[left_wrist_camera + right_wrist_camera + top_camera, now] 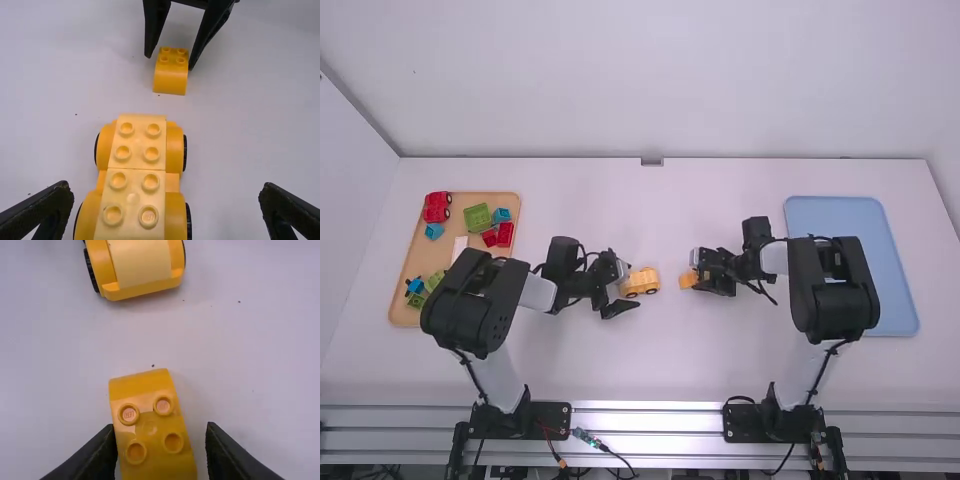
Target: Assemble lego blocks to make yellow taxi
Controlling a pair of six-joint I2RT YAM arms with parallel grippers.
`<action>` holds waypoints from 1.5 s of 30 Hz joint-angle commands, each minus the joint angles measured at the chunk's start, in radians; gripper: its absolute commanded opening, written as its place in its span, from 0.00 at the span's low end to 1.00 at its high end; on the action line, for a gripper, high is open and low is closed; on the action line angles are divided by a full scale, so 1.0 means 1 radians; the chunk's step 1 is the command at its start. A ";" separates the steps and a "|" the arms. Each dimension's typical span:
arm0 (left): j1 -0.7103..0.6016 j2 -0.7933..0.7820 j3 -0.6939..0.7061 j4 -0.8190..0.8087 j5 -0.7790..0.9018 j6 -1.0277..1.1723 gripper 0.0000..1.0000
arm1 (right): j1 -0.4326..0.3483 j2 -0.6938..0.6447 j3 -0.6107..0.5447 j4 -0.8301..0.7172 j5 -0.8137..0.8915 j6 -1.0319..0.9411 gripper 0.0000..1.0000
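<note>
My left gripper [630,286] is at the middle of the table, by the yellow car [643,281]. In the left wrist view the left gripper [164,192] is open, its fingers wide apart on either side of the car [135,165], which has wheels and a studded pale yellow top. My right gripper [698,271] is low over the small yellow-orange block [688,280]. In the right wrist view the right gripper [159,432] stands open around that block [150,425], one finger against or very near its side, a gap at the other. Block and car are apart.
A wooden tray [397,309] at the left holds several red, green and blue pieces, partly under the left arm. A blue tray [893,270] lies at the right, partly under the right arm.
</note>
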 commanded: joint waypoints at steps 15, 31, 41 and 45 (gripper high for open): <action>-0.012 0.008 0.011 -0.004 0.015 0.000 0.99 | 0.028 0.009 0.015 -0.006 -0.010 -0.002 0.42; -0.012 0.008 0.011 -0.015 0.015 0.004 0.99 | 0.035 0.009 0.022 -0.012 -0.035 0.012 0.29; -0.012 0.010 0.027 -0.037 -0.058 0.107 0.99 | 0.047 0.009 0.170 -0.260 -0.093 -0.074 0.25; -0.012 0.035 0.055 -0.030 -0.084 0.087 0.99 | 0.045 0.009 0.220 -0.354 -0.129 -0.164 0.26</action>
